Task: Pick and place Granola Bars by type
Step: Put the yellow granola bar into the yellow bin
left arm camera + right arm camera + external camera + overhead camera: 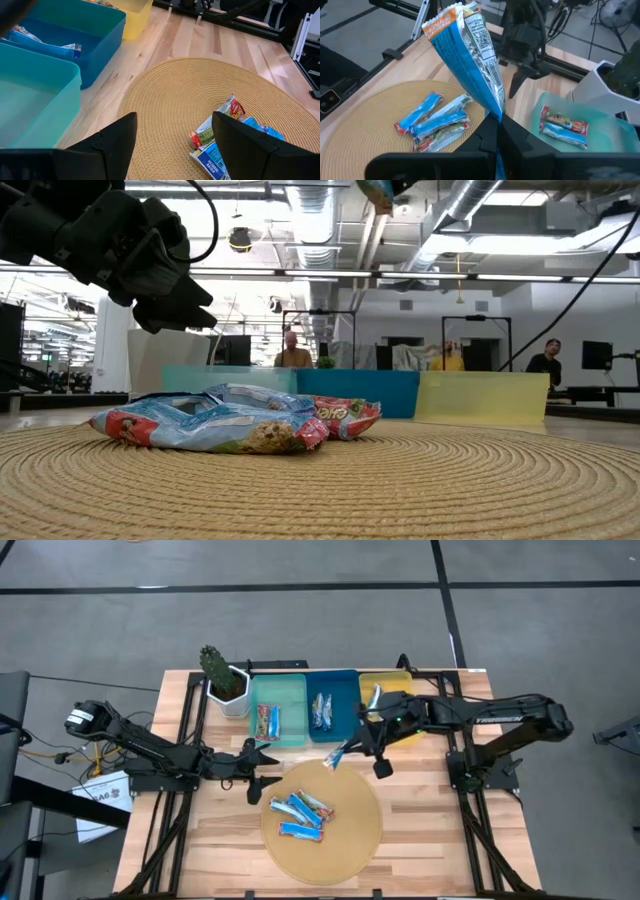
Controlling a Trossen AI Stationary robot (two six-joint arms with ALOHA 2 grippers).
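Several blue-white and red granola bars (300, 812) lie in a small pile on the round woven mat (345, 845); the low view shows the pile (220, 422) up close. My right gripper (497, 125) is shut on one blue-and-silver bar (470, 55), high over the mat's far edge (337, 756). My left gripper (265, 772) stands open at the mat's left far edge, nothing between its fingers (115, 142). More bars lie in the teal tray (267, 722), the blue tray (322, 710) and the yellow tray (375, 697). My right gripper pinches the bar by one end (496, 111) between its two fingers. The fingers come from the table's right side, slanting down. The bar is lifted clear of the mat and stands out past the fingertips, its silver back seam showing.
The teal tray (290, 690), blue tray (350, 725) and yellow tray (400, 680) stand side by side along the far edge. A cactus in a white pot (225, 685) stands left of them. People stand in the room beyond (292, 350). Bare wood lies right of the mat.
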